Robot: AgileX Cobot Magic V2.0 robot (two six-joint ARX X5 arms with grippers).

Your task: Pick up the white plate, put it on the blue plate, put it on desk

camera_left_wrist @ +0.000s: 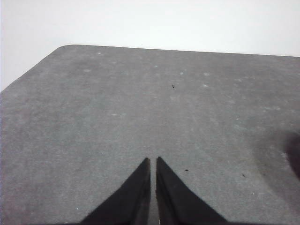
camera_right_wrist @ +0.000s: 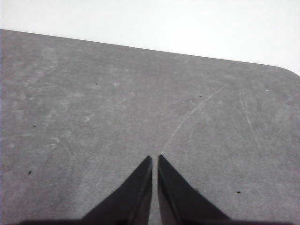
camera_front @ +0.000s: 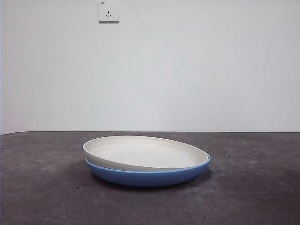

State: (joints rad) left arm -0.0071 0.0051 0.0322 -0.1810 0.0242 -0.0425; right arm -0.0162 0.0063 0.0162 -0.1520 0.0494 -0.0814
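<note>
The white plate [camera_front: 145, 153] lies inside the blue plate [camera_front: 150, 175] in the front view, tilted a little, its left rim raised above the blue rim. Both rest on the dark grey desk [camera_front: 42, 187] near the middle. My left gripper [camera_left_wrist: 153, 161] is shut and empty over bare desk. My right gripper [camera_right_wrist: 154, 160] is shut and empty over bare desk. Neither gripper shows in the front view, and neither wrist view shows a plate.
A white wall with a socket [camera_front: 108, 11] stands behind the desk. The left wrist view shows the desk's rounded far corner [camera_left_wrist: 65, 48]; the right wrist view shows another rounded corner [camera_right_wrist: 286, 70].
</note>
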